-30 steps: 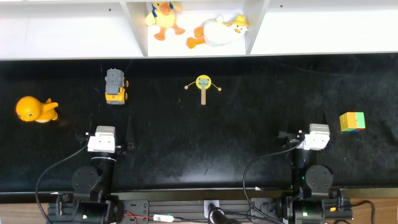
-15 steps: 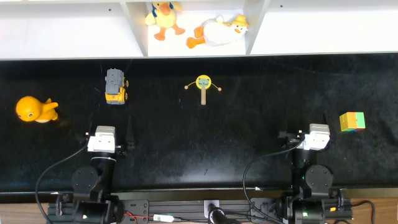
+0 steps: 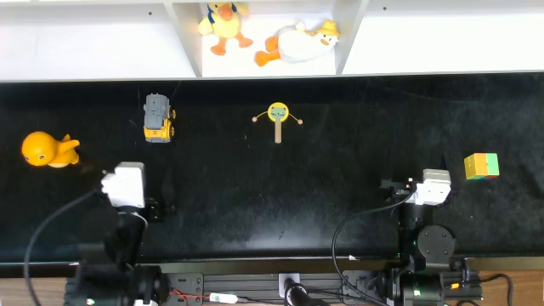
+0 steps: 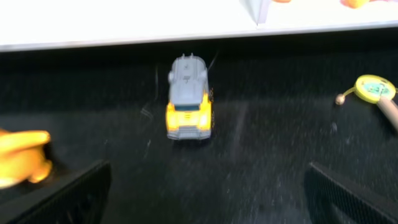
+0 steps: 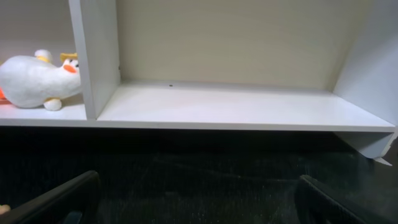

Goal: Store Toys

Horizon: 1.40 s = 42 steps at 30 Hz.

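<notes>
Spread wide and empty, left end effector [image 4: 205, 186] squared on the toy truck [image 4: 188, 98] at its 12 o'clock, likely the first pick. Loose on the black counter [image 3: 340, 204], orange duck [image 3: 49, 150] at 10 o'clock, rattle [image 3: 278, 115] at 2. Also wide and empty, right end effector [image 5: 196, 193] facing the shelf [image 3: 102, 42] already holding a yellow plush duck [image 3: 224, 24] and a white plush duck [image 3: 297, 41]; colour cube [image 3: 481, 166] at its 2 o'clock. Since a second ago: left arm shifted toward 9 o'clock; right arm unmoved.
</notes>
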Tool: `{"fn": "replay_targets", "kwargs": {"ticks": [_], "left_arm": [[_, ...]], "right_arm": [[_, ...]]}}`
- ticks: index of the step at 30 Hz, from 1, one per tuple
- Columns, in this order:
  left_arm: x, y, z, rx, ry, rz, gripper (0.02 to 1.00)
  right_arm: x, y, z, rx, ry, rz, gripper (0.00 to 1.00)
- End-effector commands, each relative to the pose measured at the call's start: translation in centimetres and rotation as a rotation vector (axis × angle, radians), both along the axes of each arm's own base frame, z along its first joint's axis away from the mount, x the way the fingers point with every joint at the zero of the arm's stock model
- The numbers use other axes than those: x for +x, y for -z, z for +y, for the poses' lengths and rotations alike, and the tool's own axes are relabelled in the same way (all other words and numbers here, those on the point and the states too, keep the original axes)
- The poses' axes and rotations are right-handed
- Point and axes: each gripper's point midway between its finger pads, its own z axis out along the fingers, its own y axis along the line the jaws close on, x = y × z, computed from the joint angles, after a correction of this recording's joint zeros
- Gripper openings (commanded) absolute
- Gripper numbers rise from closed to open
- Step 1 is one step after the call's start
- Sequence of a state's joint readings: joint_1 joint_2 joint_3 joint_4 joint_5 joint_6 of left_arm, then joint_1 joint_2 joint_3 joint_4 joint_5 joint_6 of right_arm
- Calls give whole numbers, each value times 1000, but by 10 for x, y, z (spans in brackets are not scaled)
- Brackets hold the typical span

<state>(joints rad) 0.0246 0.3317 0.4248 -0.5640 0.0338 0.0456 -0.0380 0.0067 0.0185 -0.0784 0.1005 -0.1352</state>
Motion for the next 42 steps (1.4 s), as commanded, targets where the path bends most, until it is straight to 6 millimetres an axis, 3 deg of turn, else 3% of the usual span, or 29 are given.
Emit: {"fn": "replay_targets", "kwargs": {"ticks": [1, 8, 14, 21, 27, 34, 42], "left_arm": [[14, -32, 1, 58, 102, 53, 991], [44, -52, 23, 48, 288, 71, 991], [53, -67, 66, 44, 354, -13, 993], [21, -51, 124, 83, 209, 24, 991], [-7, -50, 162, 143, 94, 22, 991], [-3, -24, 201, 152, 49, 80, 993], [16, -1, 216, 108, 98, 61, 996]], "right_arm": [[1, 5, 1, 5, -5, 6, 993], [1, 5, 1, 5, -5, 6, 996], [1, 5, 1, 5, -5, 6, 996], [1, 5, 1, 5, -5, 6, 996], [1, 5, 1, 5, -5, 6, 993], [1, 5, 1, 5, -5, 6, 996], [1, 5, 1, 5, -5, 6, 996]]}}
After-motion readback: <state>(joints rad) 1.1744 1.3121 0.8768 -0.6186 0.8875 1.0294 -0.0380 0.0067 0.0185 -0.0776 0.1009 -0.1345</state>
